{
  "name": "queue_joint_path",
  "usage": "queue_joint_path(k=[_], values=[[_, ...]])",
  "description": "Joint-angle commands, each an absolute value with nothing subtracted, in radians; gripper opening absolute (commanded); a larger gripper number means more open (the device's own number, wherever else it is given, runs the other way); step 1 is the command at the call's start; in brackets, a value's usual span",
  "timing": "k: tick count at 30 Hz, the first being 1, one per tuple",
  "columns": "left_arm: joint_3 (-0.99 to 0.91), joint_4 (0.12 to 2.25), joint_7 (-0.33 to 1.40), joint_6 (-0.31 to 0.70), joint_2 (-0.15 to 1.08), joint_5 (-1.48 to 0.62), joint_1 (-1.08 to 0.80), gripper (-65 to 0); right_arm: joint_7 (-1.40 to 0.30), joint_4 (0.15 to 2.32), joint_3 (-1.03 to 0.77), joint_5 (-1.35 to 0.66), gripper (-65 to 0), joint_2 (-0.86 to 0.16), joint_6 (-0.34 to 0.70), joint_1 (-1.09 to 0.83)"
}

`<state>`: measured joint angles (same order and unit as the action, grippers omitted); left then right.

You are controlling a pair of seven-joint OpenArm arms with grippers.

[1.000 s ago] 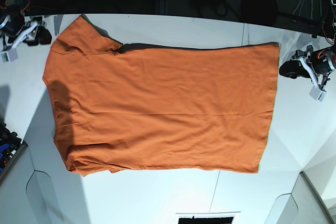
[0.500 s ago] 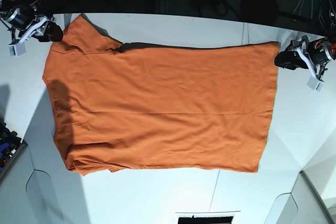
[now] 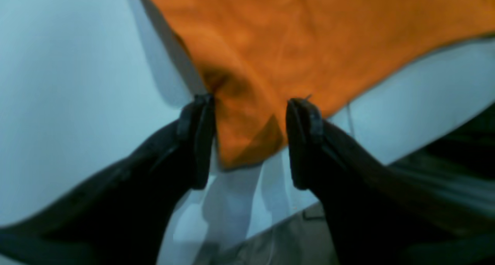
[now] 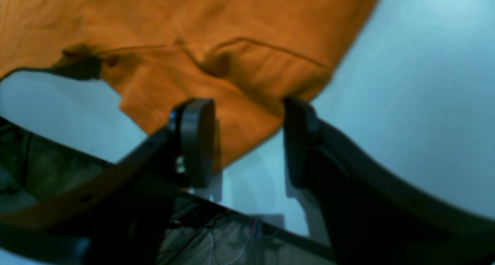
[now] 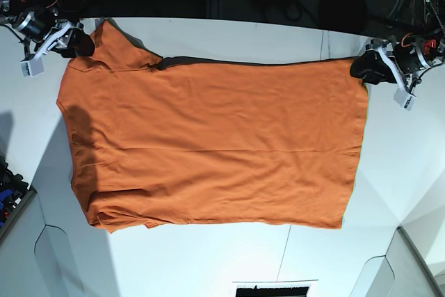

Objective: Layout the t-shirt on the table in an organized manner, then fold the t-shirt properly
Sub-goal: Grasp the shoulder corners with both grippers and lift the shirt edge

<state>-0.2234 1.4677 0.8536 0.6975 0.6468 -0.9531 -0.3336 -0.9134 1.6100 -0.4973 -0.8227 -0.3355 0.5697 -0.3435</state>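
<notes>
The burnt-orange t-shirt (image 5: 208, 144) lies spread flat on the white table (image 5: 208, 262), sleeves to the left and hem to the right. At its far right corner my left gripper (image 5: 363, 67) stands open. In the left wrist view the hem corner (image 3: 247, 141) lies between the two dark fingers (image 3: 201, 141), which stay apart from each other. At the far left, my right gripper (image 5: 82, 44) is open at the far sleeve. The right wrist view shows the sleeve's edge (image 4: 239, 129) between the spread fingers (image 4: 197, 141).
The table's dark far edge (image 5: 208, 12) runs just behind both grippers, with cables and equipment beyond it. A thin seam line (image 5: 285, 248) crosses the tabletop. Dark objects sit at the lower left edge (image 5: 10, 189) and bottom centre (image 5: 271, 289).
Both arms moved in toward the shirt's far corners. The left gripper went up and left onto the hem corner and its jaws widened. The right gripper shifted right to the sleeve.
</notes>
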Motion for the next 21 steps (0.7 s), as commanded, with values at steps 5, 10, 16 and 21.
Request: queue_joint_path(k=[5,10,16,21], values=[[-0.224,1.475,0.872,0.698,0.625,-0.904,-0.336,-52.8,-0.920,1.618,-0.449,-0.808,-46.2,-0.345,0.573,-0.347],[-0.224,1.478,0.864,0.698,0.640,-0.907,-0.335,-65.0,-0.918,1.619,-0.453,-0.804,-65.0,-0.344,0.573,-0.344],[-0.224,1.539,0.868,0.698,0.708,-0.927,-0.336,-65.0,-0.905,1.648,-0.542,-0.814,-65.0,-0.344,0.574,-0.344],[-0.224,1.588,0.849,0.698,0.741,-0.931,-0.329,-65.0,-0.868,1.678,-0.603,-0.819,-65.0,-0.352,0.574,-0.319]])
